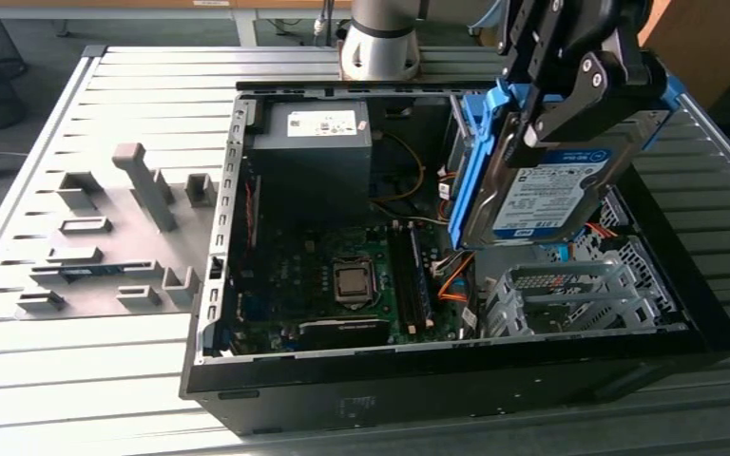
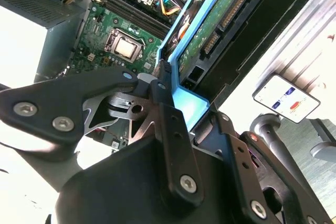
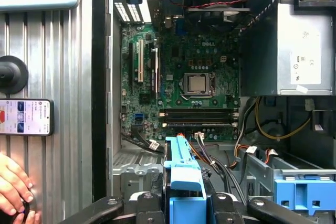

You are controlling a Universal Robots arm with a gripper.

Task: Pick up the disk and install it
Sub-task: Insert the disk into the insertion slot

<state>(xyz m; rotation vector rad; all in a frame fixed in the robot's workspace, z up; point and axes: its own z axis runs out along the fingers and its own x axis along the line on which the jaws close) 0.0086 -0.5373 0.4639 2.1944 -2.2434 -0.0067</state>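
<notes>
The gripper (image 1: pixel 558 128) is clamping the disk (image 1: pixel 546 195) across its blue rails, holding it steeply tilted above the drive cage (image 1: pixel 574 294), its long axis pointing down into the computer case (image 1: pixel 467 389).

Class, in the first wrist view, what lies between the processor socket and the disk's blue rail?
The black memory slots run across between the processor socket and the disk, seen in the first wrist view.
</notes>
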